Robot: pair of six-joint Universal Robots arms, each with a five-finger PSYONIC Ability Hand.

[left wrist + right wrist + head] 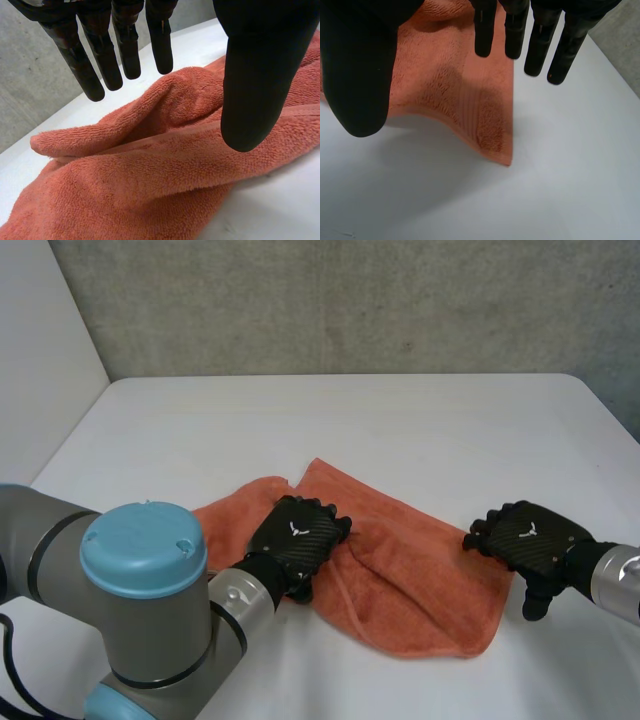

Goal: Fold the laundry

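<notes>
An orange towel [400,560] lies crumpled and partly folded on the white table [400,430]. My left hand [295,540] hovers over the towel's left part, fingers [100,55] straight and spread, thumb apart, holding nothing; bunched towel folds [150,165] lie beneath its palm. My right hand [525,535] is at the towel's right edge, open, fingers [540,45] straight above the table. Under its palm lies a towel corner [495,140], slightly lifted off the table, with nothing pinched.
The table's left edge [70,440] meets a pale wall, and a grey wall [350,300] stands behind the far edge. Bare table surface [545,190] spreads beyond the towel's corner and toward the back.
</notes>
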